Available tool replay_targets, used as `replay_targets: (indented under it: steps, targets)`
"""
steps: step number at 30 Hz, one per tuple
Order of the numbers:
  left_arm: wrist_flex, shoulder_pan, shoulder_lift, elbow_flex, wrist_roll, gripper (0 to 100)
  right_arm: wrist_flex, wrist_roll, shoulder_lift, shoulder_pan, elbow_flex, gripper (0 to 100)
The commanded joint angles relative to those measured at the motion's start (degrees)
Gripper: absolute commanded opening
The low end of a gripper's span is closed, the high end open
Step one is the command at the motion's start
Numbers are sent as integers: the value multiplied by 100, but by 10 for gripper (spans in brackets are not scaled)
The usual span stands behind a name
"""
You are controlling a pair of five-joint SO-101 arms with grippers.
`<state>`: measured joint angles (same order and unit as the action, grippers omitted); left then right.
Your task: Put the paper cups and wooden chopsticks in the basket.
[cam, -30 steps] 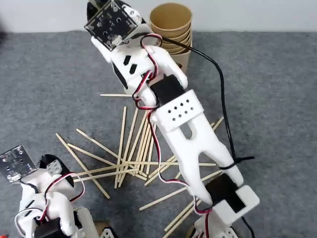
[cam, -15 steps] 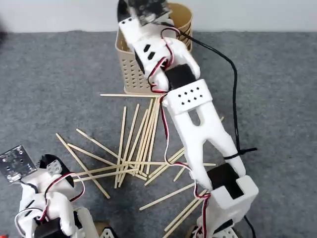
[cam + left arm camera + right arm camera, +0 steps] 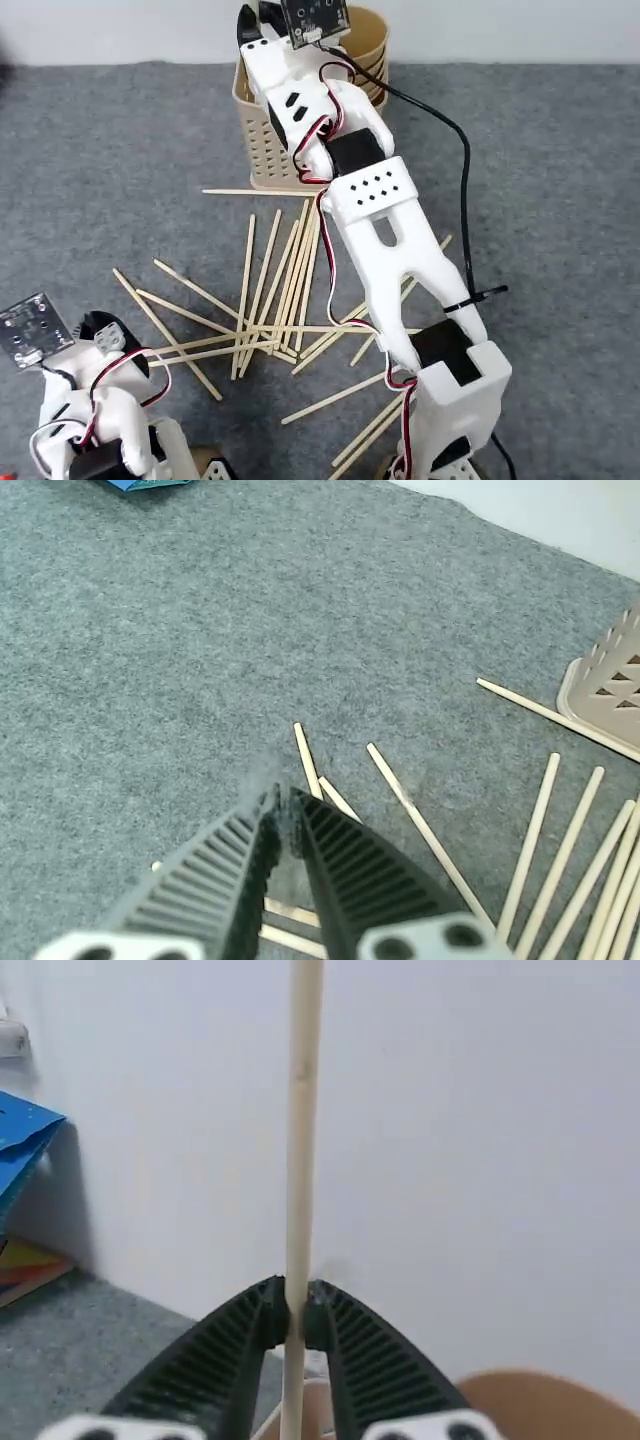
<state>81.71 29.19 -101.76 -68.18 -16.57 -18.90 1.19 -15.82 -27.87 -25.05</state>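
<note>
Your right pincer [image 3: 295,1320] is clamped on one pale wooden chopstick [image 3: 303,1110], held upright over the beige slotted plastic basket [image 3: 262,150] at the far edge of the grey felt desk [image 3: 540,150]. The stacked brown paper cups [image 3: 370,45] already appear to sit inside it. Your left pincer [image 3: 287,825] hangs near the near left corner, tips drawn together on nothing. You look early on, with the loose wooden chopsticks [image 3: 270,290] strewn across the desk's middle all left to move.

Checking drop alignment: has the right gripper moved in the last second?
Yes. The right gripper, holding a chopstick, swung rightward in the high view, over the basket.
</note>
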Motion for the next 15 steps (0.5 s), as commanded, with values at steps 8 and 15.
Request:
replay_targets:
  steps: [8, 15]
  targets:
    - [-44, 0, 114, 22, -70, 15, 127, -44, -224, 75, -316, 9]
    - [-44, 0, 114, 22, -70, 15, 127, -44, -558, 92, -316, 9]
